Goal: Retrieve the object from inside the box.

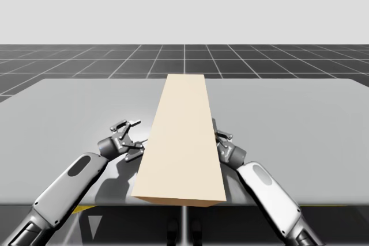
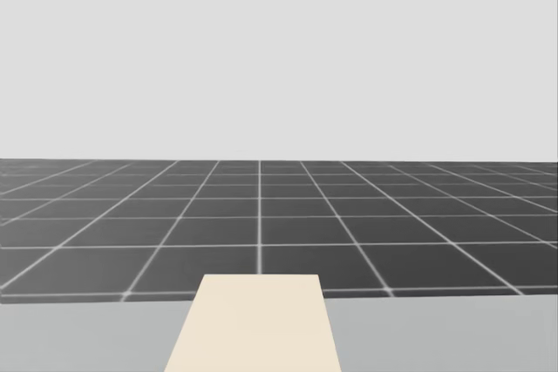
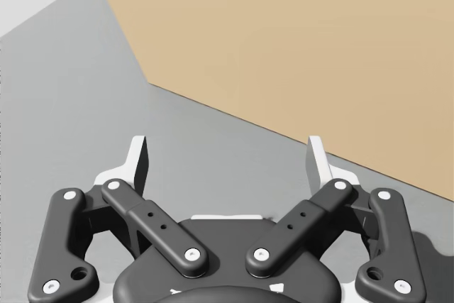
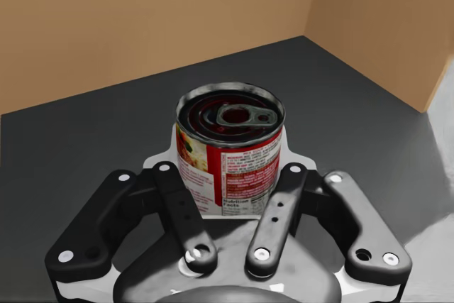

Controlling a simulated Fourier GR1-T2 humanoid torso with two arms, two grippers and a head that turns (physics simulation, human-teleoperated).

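A long tan box [image 1: 181, 136] lies on the grey table [image 1: 300, 119]; its far end [image 2: 257, 324] shows in the head view. My right gripper [image 1: 222, 144] reaches in at the box's right side. In the right wrist view it [image 4: 230, 175] is shut on a red can [image 4: 230, 140] with a ring-pull lid. The can stands upright on the box's dark floor [image 4: 85, 140], between tan walls [image 4: 142, 19]. My left gripper [image 1: 137, 137] rests open just left of the box. Nothing lies between its fingers [image 3: 227, 150], and the box's outer wall [image 3: 284, 47] is ahead of them.
The table's front edge [image 1: 104, 204] runs just below my forearms. Bare table surface [image 1: 63, 113] spreads to the left and right of the box. A dark gridded floor [image 2: 261, 215] lies beyond the table.
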